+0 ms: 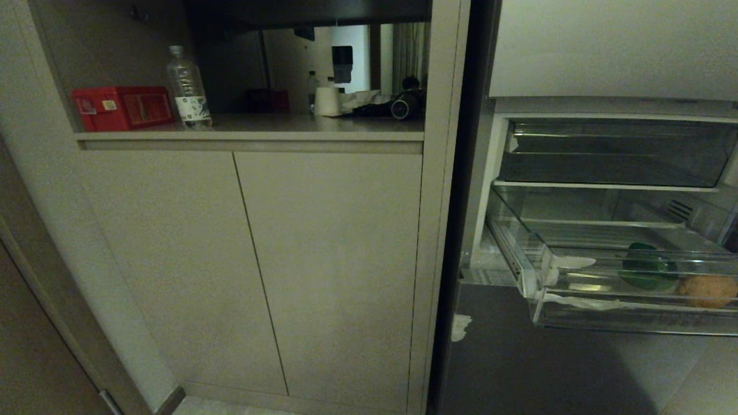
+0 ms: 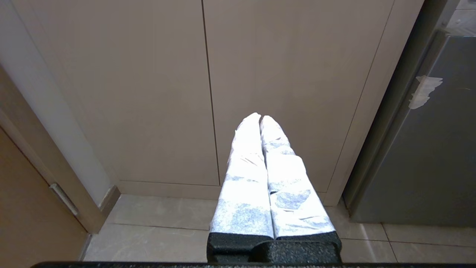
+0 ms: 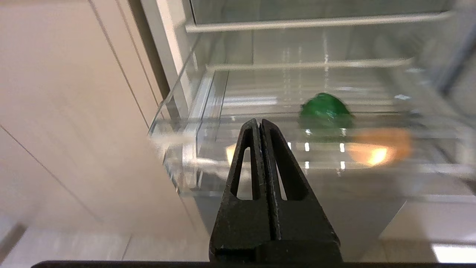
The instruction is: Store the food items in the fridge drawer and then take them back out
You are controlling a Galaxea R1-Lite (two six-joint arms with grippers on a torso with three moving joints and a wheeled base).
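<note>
At 3 o'clock in the head view, the fridge drawer (image 1: 542, 271) stands pulled out from the open fridge (image 1: 611, 109). Two food items lie on its ribbed floor: a green one (image 1: 646, 266) and, just beside it at 4 o'clock, a round orange-brown one (image 1: 708, 290). The right gripper (image 3: 260, 122) is fully closed and holds nothing; it sits in front of the drawer's glossy rim, apart from both items. The left gripper (image 2: 260, 118), with white-wrapped fingers (image 2: 245, 175), is closed, empty, and points at the cabinet doors (image 2: 148, 93) above the tiled floor (image 2: 160, 234).
</note>
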